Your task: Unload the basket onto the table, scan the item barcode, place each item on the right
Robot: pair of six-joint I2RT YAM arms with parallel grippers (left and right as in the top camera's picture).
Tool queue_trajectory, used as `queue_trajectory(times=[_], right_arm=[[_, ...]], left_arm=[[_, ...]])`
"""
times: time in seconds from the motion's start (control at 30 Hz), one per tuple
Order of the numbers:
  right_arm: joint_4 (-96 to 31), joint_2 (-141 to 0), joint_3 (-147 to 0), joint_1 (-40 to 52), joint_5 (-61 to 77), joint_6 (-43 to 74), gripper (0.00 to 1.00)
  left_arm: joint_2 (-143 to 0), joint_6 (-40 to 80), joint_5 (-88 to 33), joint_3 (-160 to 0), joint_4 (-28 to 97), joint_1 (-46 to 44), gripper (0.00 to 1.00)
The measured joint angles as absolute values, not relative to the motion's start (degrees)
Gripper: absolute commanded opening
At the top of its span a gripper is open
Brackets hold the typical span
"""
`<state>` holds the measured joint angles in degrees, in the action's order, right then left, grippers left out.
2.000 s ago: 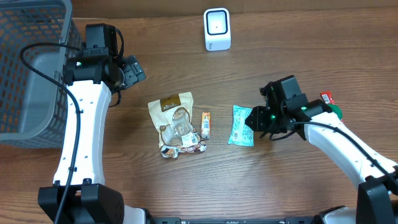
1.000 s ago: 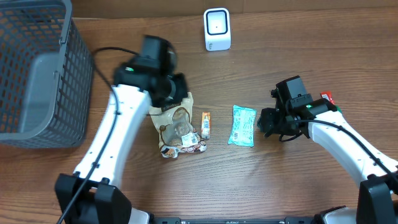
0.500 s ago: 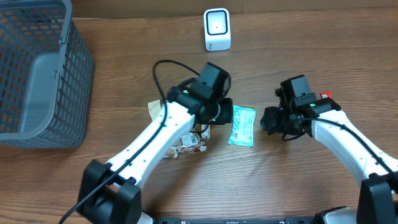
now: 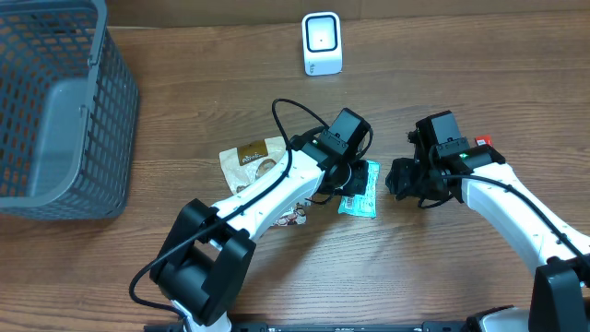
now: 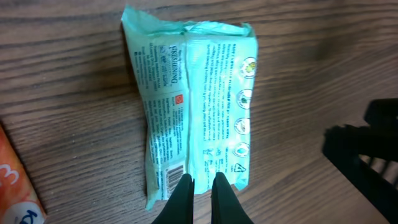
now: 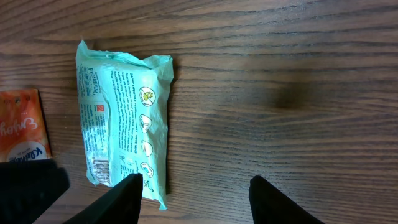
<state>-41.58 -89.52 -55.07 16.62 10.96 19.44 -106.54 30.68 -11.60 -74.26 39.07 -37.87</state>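
**Hazard 1 — arm contact.** Both arms converge on the teal packet (image 4: 365,197), which lies flat on the bench (image 4: 387,267) between them, well apart from the scanner (image 4: 322,42). A further advance by either arm risks a collision over it.

**Hazard 2 — obscured code.** The barcode (image 5: 175,175) sits at the packet end nearest the left end effector (image 5: 202,184). A pinch there would likely crease or cover it and spoil the read.

**Hazard 3 — sliding.** A push from closed tips would probably skate the packet toward the orange sachet (image 5: 15,190).

**Left end effector:** fingers together, holding nothing, tips over the packet's edge. Contact cannot be confirmed.

**Right end effector** (image 6: 196,193): fingers apart and empty, one beside the packet's corner, the other over bare bench.
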Motion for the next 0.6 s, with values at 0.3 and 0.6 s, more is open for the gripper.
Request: queue_trajectory(times=[0.3,0.6], right_arm=[[-41.58,-89.52,-55.07,16.62,10.96,19.46,0.57],[-42.02,-89.52,-55.07,16.62,10.96,19.44,0.57]], left_arm=[[-107.81,31.40,-11.03,-74.26,38.92,-37.87,0.04],[-107.83,32.73,-7.05,-73.38,38.96,-37.87,0.04]])
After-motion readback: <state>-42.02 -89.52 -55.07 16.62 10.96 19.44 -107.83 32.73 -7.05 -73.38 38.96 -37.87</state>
